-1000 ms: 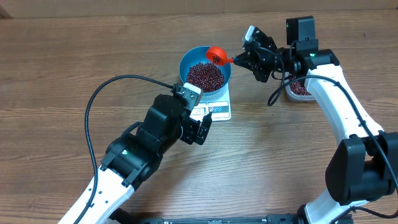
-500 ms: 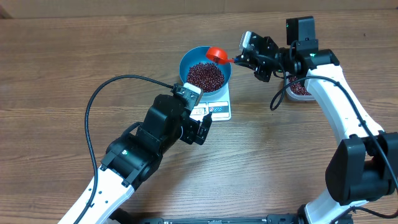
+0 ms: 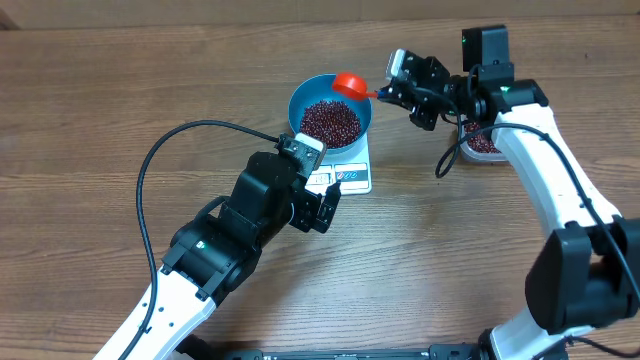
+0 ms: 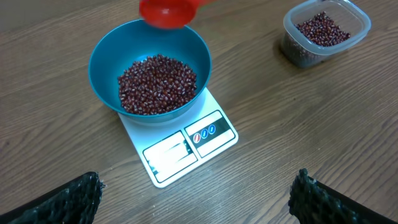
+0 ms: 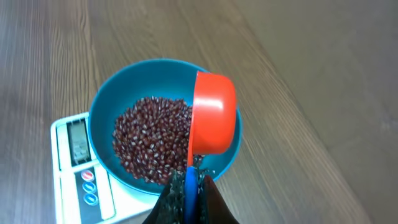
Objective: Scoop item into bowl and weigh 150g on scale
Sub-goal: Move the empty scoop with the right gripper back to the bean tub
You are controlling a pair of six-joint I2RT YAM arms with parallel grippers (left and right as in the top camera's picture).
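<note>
The blue bowl [image 3: 300,100] stands on the white scale [image 3: 352,180] and holds a heap of dark red-brown beans [image 3: 330,122]. My right gripper [image 3: 388,94] is shut on the blue handle of a red scoop [image 3: 349,84], which hangs over the bowl's far-right rim. In the right wrist view the scoop [image 5: 214,112] is rolled onto its side above the beans [image 5: 149,140], its inside hidden. My left gripper [image 4: 196,199] stands wide open and empty just in front of the scale [image 4: 186,152], well above the table.
A clear plastic tub [image 3: 482,142] with more beans sits at the right, partly under the right arm; the left wrist view shows the tub [image 4: 323,31] too. A black cable [image 3: 150,165] loops over the table left of the left arm.
The right gripper has rolled the scoop over above the bowl's rim. No beans showed in the scoop a second ago, and none show now. The left arm has not moved.
</note>
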